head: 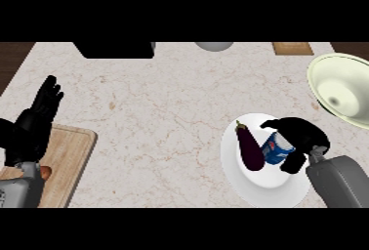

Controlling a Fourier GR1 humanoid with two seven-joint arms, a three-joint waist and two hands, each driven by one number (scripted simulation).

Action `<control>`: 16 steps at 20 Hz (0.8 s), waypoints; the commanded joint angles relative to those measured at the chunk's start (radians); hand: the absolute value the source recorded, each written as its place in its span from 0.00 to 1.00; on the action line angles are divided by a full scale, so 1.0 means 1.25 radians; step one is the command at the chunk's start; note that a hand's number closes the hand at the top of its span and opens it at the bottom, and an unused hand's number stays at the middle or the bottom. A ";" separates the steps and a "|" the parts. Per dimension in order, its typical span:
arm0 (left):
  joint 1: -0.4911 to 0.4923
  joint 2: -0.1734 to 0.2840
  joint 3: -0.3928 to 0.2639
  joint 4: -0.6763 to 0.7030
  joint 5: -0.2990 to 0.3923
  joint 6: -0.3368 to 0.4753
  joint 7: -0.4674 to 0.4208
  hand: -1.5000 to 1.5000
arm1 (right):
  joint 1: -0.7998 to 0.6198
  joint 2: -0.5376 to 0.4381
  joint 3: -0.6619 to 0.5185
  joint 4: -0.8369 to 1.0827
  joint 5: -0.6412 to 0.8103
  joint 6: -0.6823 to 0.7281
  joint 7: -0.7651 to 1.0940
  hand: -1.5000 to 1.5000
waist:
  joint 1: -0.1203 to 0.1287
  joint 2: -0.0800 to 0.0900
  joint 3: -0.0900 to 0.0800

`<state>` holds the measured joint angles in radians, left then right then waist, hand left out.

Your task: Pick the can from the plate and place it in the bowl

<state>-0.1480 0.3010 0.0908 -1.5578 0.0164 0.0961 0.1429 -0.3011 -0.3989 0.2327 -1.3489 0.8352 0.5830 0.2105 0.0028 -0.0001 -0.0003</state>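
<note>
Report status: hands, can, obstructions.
Right hand curled round can on plate. Left hand open, resting at left. Eggplant beside can; bowl unobstructed.

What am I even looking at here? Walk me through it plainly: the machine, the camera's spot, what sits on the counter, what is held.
This is one picture, taken from the robot's head and looking steeply down at a pale marble counter. The robot is a humanoid; only its grey forearms and black hands show, entering from below.

The right hand is curled round a blue and white can, which is over a round white plate. A dark purple eggplant lies on that plate beside the can. Farther back at the right edge is a pale cream bowl, where the can should go.

The left hand rests open, fingers up, at the left above a light wooden cutting board.

Some items at the far edge are cut off, so I cannot name them.
</note>
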 commanded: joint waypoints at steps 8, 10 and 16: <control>0.007 -0.027 0.016 -0.024 -0.018 -0.009 0.013 0.50 | -0.014 0.072 0.003 0.088 0.056 -0.055 -0.103 1.00 | 0.000 0.000 0.000; -0.005 -0.039 0.005 0.000 -0.034 -0.011 0.000 0.50 | -0.032 0.051 -0.021 0.138 0.067 -0.080 -0.151 1.00 | 0.000 0.000 0.000; 0.035 -0.043 0.021 -0.004 -0.029 -0.022 -0.033 0.50 | -0.016 0.034 -0.061 0.082 0.100 -0.170 -0.144 1.00 | -0.001 -0.001 0.000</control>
<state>-0.1444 0.2733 0.1330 -1.5141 -0.0028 0.0539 0.0981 -0.3480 -0.3355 0.1854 -1.2095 0.9441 0.4188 0.0455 0.0019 -0.0063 -0.0070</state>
